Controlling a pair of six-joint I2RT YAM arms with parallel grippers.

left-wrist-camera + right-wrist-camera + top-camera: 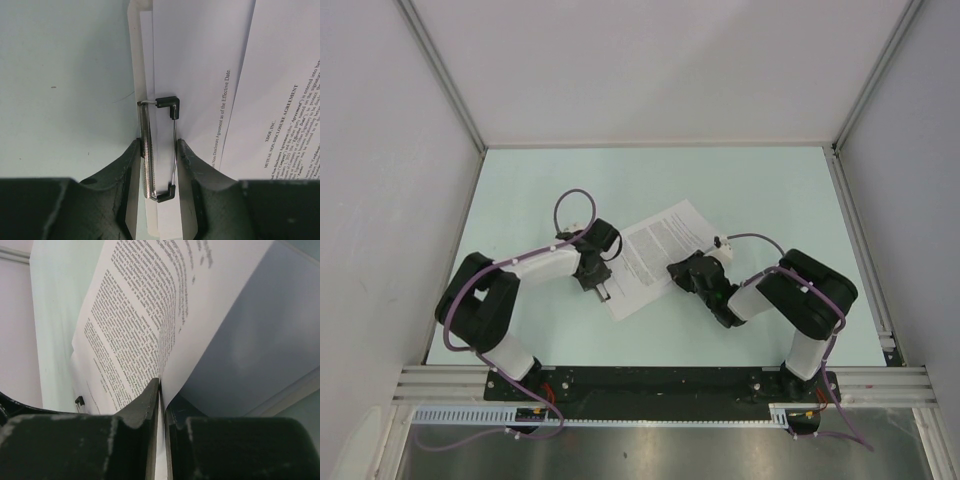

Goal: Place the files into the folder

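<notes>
Top view: the files (655, 250) lie as a skewed stack mid-surface (770, 200), between the two arms. The folder is almost wholly covered there and cannot be made out.

Left wrist view: the left end effector (158, 145) has its fingers (187, 167) pressed against both sides of the clip (160, 150), closed on it. The lower end of the clip shows plainly between the fingers. Only a thin strip of the folder (133, 50) shows, left of the paper. A sparsely printed sheet (200, 75) lies under the clip's wire, and a denser sheet (285, 100) overlaps it on the right, cut off by the frame. A narrow white edge beside the folder strip may be a third sheet; cannot tell.

Right wrist view: the right end effector (161, 385) is pinched tight on the edge of a densely printed sheet (135, 330), which curls upward from the grip. The text is blurred near the lens. A smooth shaded surface beneath the sheet fills much of the right half of the frame.
</notes>
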